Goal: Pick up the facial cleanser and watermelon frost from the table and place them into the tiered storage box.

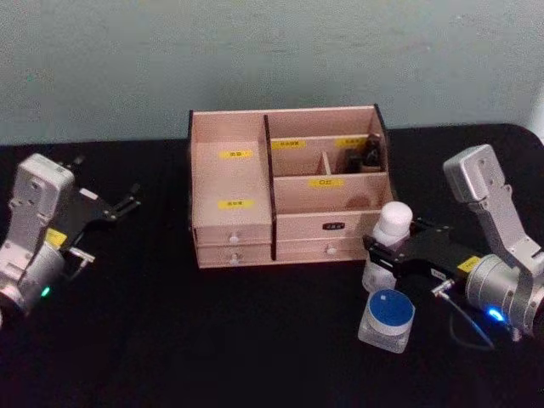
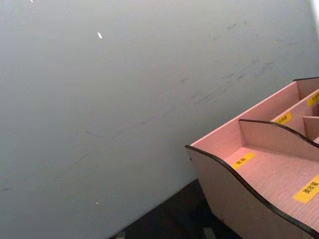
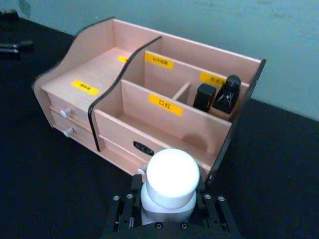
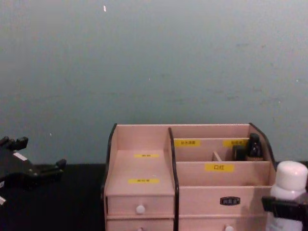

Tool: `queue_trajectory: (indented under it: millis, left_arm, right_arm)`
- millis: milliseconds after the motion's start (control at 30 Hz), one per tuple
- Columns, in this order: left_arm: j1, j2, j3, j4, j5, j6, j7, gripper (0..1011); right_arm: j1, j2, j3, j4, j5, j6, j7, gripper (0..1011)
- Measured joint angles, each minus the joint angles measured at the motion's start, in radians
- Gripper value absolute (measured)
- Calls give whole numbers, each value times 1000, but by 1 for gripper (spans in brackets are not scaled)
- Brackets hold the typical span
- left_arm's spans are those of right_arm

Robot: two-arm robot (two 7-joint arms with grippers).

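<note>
The tiered storage box [image 1: 231,180] [image 3: 102,67] [image 4: 144,142] [image 2: 271,172] stands at the table's back centre. My right gripper [image 1: 384,248] [image 3: 167,201] [image 4: 285,204] is shut on a white bottle with a round white cap [image 1: 394,223] [image 3: 172,174] [image 4: 289,179], just in front of the box's right end. I cannot tell whether the bottle rests on the table. A squat jar with a blue lid [image 1: 388,316] stands just in front of it. Which one is the facial cleanser and which the watermelon frost I cannot tell. My left gripper [image 1: 127,198] [image 4: 36,156] is parked open at the far left.
Two small dark bottles [image 1: 372,153] [image 3: 219,93] [image 4: 250,147] stand in the box's back right compartment. The table is covered in black cloth [image 1: 212,340], and a pale teal wall [image 4: 154,62] rises close behind the box.
</note>
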Motion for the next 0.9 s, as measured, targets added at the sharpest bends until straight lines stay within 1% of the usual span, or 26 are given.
queue_trajectory:
  millis: [200, 300, 433, 533, 667, 900]
  left_arm:
    - [0, 0, 0, 0, 0, 0, 0, 1001]
    - [0, 0, 0, 0, 0, 0, 0, 1001]
    - [0, 0, 0, 0, 0, 0, 0, 1001]
    - [0, 0, 0, 0, 0, 0, 0, 1001]
    - [0, 0, 0, 0, 0, 0, 0, 1001]
    - [0, 0, 0, 0, 0, 0, 0, 1001]
  right_arm:
    - [-4, 3, 19, -38, 9, 14, 16, 604]
    - [-4, 11, 33, -71, 18, 34, 23, 604]
    - [4, 17, 42, -93, 26, 51, 29, 604]
    - [21, 21, 50, -108, 40, 72, 37, 604]
    - [64, 22, 52, -114, 62, 100, 46, 604]
    - [149, 9, 30, -86, 84, 123, 51, 604]
